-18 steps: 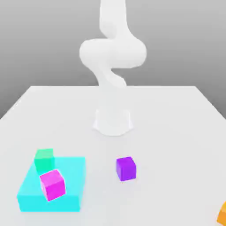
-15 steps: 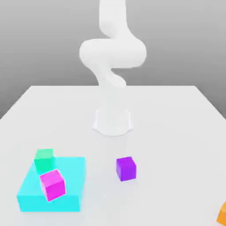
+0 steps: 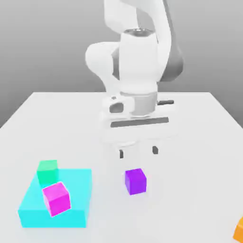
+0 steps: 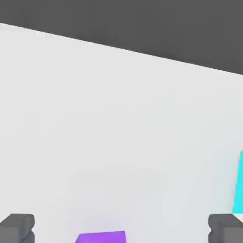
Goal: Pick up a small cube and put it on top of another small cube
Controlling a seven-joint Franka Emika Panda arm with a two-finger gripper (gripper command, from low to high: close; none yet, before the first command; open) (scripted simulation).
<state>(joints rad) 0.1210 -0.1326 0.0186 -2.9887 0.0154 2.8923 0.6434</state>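
1. The purple cube is a small, matte, sharp-edged block lying on the smooth white worktop.
2. The green cube, alike in size, touches the flat cyan block at its 11 o'clock corner; a magenta cube sits on that slab.
3. An orange cube shows at the worktop's 4 o'clock edge.
4. My jaws hang spread wide, empty, above the purple cube, touching nothing.

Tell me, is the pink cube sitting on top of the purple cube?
No, the pink cube sits on the flat cyan block, while the purple cube stands alone on the table.
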